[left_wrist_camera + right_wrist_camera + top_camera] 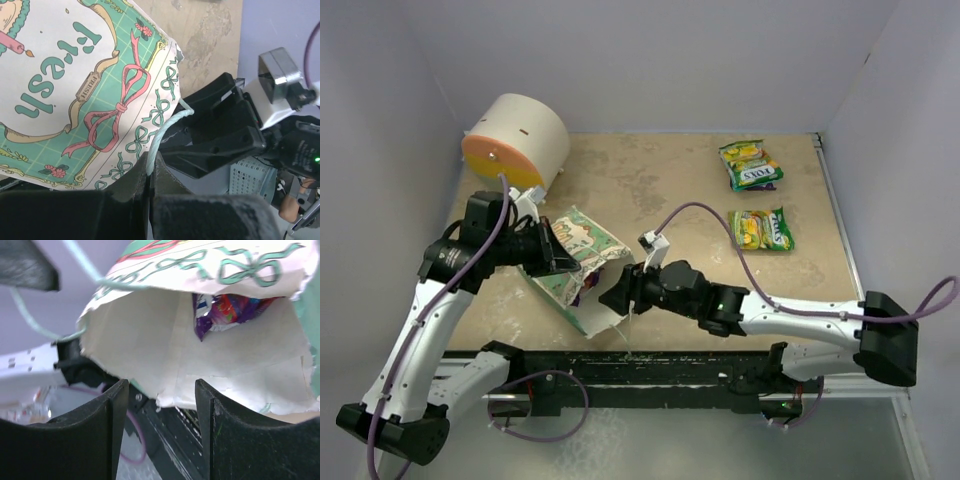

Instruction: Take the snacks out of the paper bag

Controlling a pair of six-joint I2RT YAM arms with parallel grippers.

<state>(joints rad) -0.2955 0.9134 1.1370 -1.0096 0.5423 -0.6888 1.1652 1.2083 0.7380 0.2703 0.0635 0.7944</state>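
The green paper bag (585, 240) with its cream printed front (75, 75) is held tilted off the table, mouth toward the near edge. My left gripper (563, 262) is shut on its thin string handle (161, 132), pinched between the fingers (148, 172). My right gripper (618, 293) stands open at the bag's mouth, its fingers (161, 390) just below the lower lip, holding nothing. Inside the pale bag (165, 340) a purple snack packet (230, 310) shows. Two green-yellow FOX'S snack packets (750, 165) (761, 229) lie on the table at the right.
A big cream cylinder with an orange face (515, 140) lies at the back left, close behind the left arm. White walls close in the tan table (660, 180) on three sides. The black rail of the arm bases (650, 368) runs along the near edge.
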